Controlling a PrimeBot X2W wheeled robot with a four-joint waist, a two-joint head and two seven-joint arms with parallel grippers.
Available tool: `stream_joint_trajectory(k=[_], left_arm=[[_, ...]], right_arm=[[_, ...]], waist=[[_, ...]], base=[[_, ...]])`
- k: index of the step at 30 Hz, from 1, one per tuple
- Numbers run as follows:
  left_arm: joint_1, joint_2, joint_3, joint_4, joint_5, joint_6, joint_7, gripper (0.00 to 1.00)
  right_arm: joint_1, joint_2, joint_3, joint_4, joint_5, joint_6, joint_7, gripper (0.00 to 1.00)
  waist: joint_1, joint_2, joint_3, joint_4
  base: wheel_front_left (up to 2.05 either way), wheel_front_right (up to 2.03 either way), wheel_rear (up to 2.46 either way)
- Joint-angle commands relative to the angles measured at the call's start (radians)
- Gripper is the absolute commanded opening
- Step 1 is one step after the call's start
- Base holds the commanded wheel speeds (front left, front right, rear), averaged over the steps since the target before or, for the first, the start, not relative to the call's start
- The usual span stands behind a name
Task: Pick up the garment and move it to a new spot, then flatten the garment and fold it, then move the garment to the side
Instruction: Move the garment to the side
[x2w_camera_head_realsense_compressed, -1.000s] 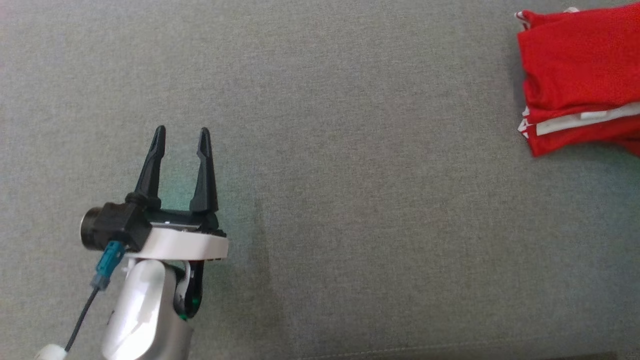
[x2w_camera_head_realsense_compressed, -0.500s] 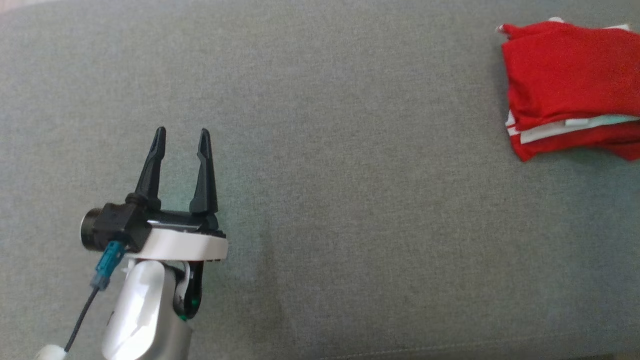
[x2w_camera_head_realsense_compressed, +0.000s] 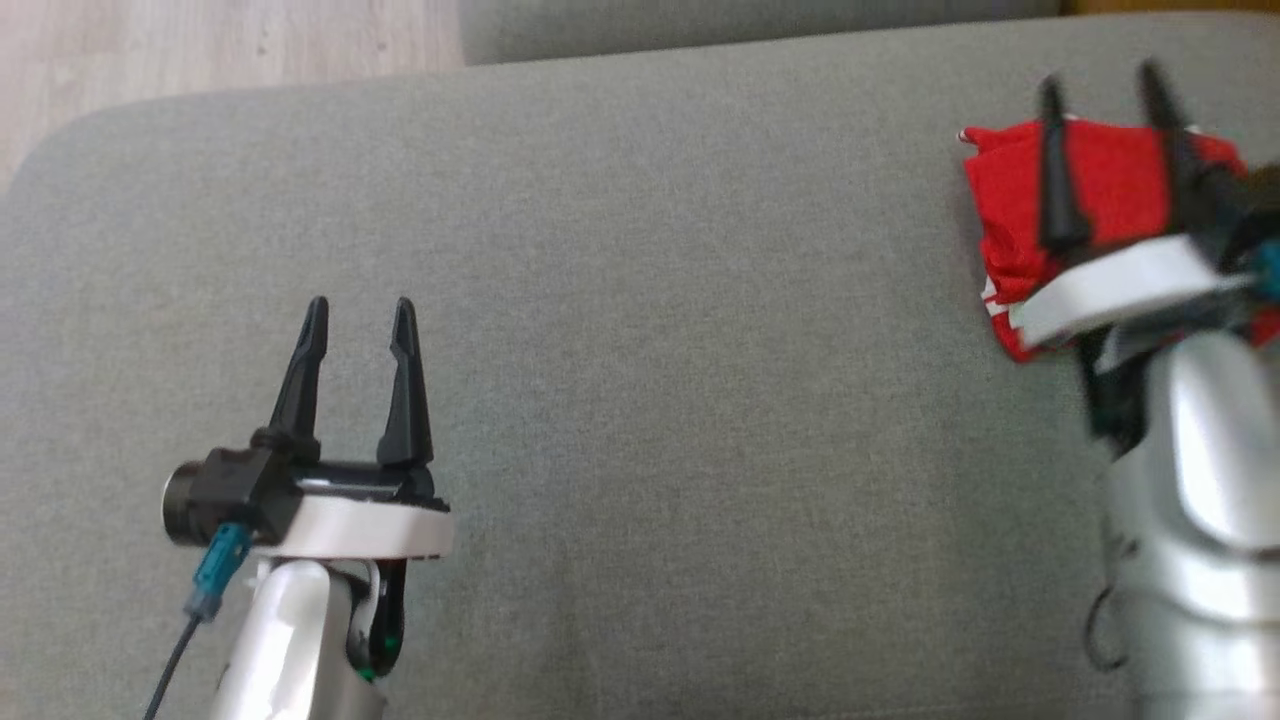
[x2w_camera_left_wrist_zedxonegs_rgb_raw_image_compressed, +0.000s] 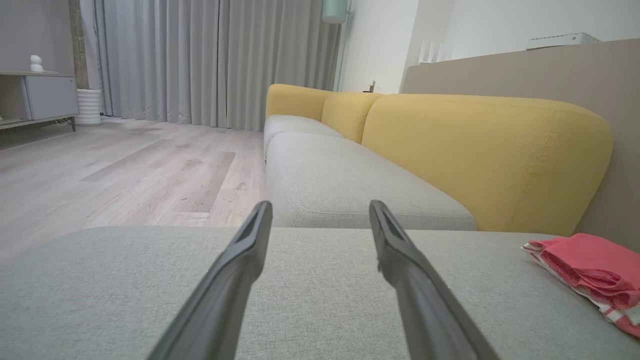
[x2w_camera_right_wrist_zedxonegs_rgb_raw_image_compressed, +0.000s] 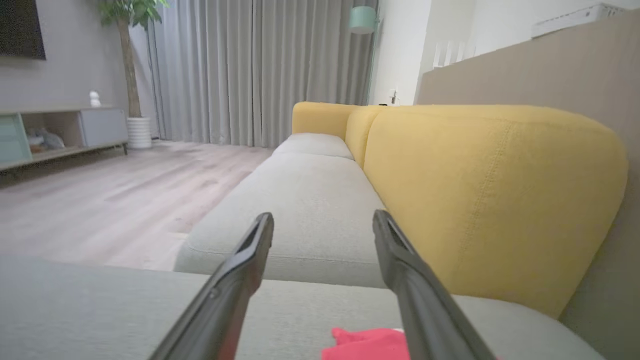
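Fingers (x2w_camera_left_wrist_zedxonegs_rgb_raw_image_compressed: 248, 252) apart over grey cushion (x2w_camera_left_wrist_zedxonegs_rgb_raw_image_compressed: 100, 285) (red garment (x2w_camera_left_wrist_zedxonegs_rgb_raw_image_compressed: 582, 262) at right).

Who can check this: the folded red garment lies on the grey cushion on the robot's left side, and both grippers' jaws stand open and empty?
Wrong side: the head view shows the red garment on the robot's right, by the right gripper. The rest holds: it lies folded on the grey cushion, with jaws open and empty on that gripper and the left gripper.

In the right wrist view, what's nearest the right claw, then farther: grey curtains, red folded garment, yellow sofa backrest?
1. Red folded garment, just below the right claw.
2. Yellow sofa backrest, on the right.
3. Grey curtains, far back.
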Motion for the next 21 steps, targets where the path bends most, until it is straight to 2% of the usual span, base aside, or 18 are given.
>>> stream_joint_trajectory(k=[1, 5, 8, 12, 17, 21], left_arm=[[-0.017, 0.008, 0.038, -0.034, -0.006, 0.008, -0.005, 1.00], [0.005, 0.008, 0.033, -0.037, -0.013, 0.013, -0.005, 1.00], [0.022, 0.008, 0.033, -0.040, -0.019, 0.023, -0.005, 1.00], [0.042, 0.008, 0.026, -0.040, -0.021, 0.024, -0.005, 1.00], [0.061, 0.008, 0.027, -0.048, -0.029, 0.032, -0.005, 1.00], [0.067, 0.008, 0.031, -0.055, -0.030, 0.042, -0.005, 1.00]], right_arm=[[-0.007, 0.006, 0.018, -0.038, 0.009, -0.001, -0.011, 1.00], [0.089, 0.036, 0.037, -0.044, 0.080, -0.001, -0.053, 1.00], [0.161, 0.037, 0.069, -0.025, 0.201, -0.001, -0.089, 1.00], [0.224, 0.038, 0.100, 0.010, 0.283, -0.001, -0.119, 1.00], [0.240, 0.038, 0.135, 0.036, 0.295, -0.001, -0.128, 1.00], [0.245, 0.038, 0.141, 0.012, 0.299, -0.001, -0.129, 1.00]], waist=[[0.0002, 0.0000, -0.007, 0.003], [0.0002, 0.0000, -0.022, 0.013], [0.0002, 0.0000, -0.031, 0.021], [0.0002, 0.0000, -0.040, 0.031], [0.0002, 0.0000, -0.047, 0.035], [0.0002, 0.0000, -0.051, 0.039]], base=[[0.00, 0.00, 0.00], [0.00, 0.00, 0.00], [0.00, 0.00, 0.00], [0.00, 0.00, 0.00], [0.00, 0.00, 0.00], [0.00, 0.00, 0.00]])
